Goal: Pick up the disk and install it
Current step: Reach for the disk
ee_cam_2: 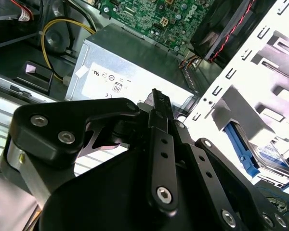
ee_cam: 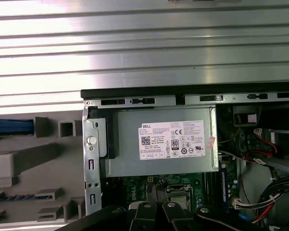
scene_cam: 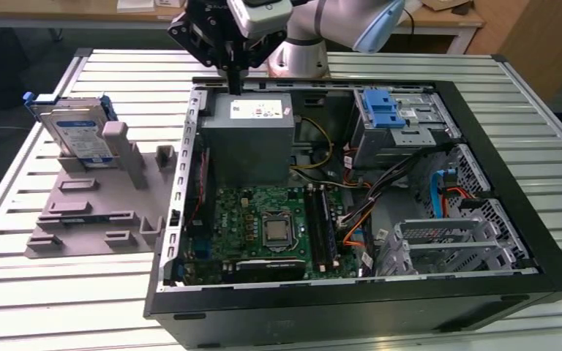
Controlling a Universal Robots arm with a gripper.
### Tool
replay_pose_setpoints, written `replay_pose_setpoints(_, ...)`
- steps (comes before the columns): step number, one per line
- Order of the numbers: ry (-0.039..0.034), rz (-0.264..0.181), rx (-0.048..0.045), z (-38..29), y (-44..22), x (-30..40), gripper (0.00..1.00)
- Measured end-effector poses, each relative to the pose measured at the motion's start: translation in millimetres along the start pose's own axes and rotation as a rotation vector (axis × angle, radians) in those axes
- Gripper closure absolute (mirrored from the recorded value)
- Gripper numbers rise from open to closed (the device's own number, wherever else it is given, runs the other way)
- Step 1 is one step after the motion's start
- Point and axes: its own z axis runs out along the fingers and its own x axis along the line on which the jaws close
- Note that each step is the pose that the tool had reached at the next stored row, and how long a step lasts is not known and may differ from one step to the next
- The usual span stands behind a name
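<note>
The disk [scene_cam: 74, 134], a silver drive with a white-and-blue label in a blue caddy, stands upright in the grey slotted fixture block [scene_cam: 96, 212] at the exterior view's left. Its blue edge appears in the first wrist view [ee_cam: 9, 127] and in the second wrist view [ee_cam_2: 272, 156]. My gripper [scene_cam: 234, 79] hangs shut and empty over the back left corner of the open computer case [scene_cam: 515, 168], just above the grey power supply [scene_cam: 252, 139]. It is well apart from the disk. The black fingers [ee_cam: 149, 211] press together in both wrist views, the gripper [ee_cam_2: 156, 98] pointing at the power supply.
Inside the case lie a green motherboard [scene_cam: 261, 227], loose cables [scene_cam: 359, 212] and a drive bay with a blue latch [scene_cam: 383, 110] at the back right. A metal cage [scene_cam: 447, 245] sits at the front right. Everything rests on a slatted metal table [scene_cam: 66, 292].
</note>
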Motion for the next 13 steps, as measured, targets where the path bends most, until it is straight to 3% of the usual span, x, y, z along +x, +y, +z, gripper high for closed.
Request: replay_pose_setpoints(13,0.0000,0.000,0.0000,-0.1,-0.3,3.5,0.89)
